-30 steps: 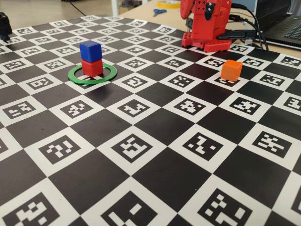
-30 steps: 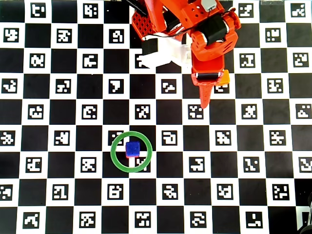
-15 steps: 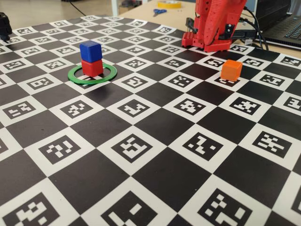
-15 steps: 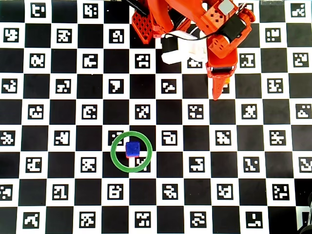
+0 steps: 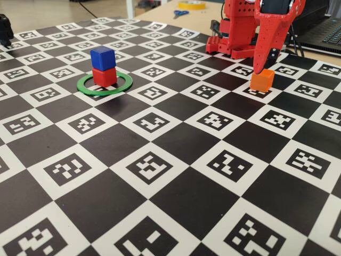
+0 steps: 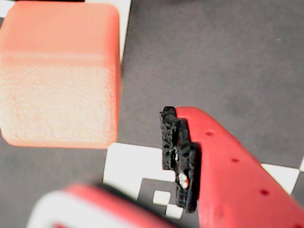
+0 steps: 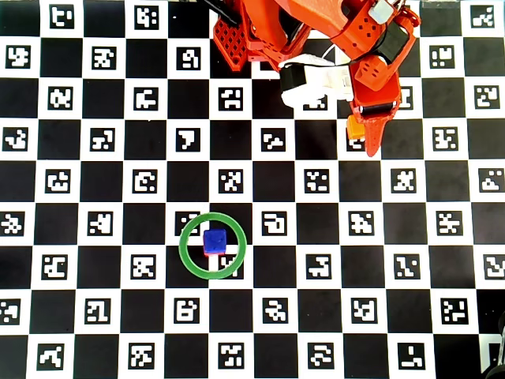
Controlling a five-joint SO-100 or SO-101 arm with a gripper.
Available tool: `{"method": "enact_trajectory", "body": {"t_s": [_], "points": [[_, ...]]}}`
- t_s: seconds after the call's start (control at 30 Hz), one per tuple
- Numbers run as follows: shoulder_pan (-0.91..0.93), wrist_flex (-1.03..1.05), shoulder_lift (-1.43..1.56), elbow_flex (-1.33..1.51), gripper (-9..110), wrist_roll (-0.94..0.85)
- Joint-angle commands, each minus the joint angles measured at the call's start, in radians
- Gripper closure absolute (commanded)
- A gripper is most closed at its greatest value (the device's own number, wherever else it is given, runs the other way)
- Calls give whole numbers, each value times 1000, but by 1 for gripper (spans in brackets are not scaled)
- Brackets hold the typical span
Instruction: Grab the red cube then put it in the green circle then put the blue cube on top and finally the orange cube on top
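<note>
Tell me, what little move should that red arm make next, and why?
Probably shift sideways, then lower, so the orange cube sits between the fingers. The blue cube already rests on the red cube inside the green circle. The gripper hovers just above the cube; in the wrist view it lies beside the finger, not between.

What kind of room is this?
Probably a robotics lab or workshop: the table wears a checkered marker mat, a laptop sits behind the red robot arm, and scissors lie nearby.

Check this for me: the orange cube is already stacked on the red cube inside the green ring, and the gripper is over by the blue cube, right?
Colours are swapped. The fixed view shows the blue cube on the red cube inside the green ring; the gripper is by the orange cube.
</note>
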Motion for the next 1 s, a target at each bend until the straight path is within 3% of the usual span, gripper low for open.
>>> {"method": "enact_trajectory", "body": {"t_s": [0.0,0.6,0.97], "points": [[-6,-48,2,8,55,-6],[55,-175,-86,51,59,-41],[41,-175,-75,57,67,-40]]}}
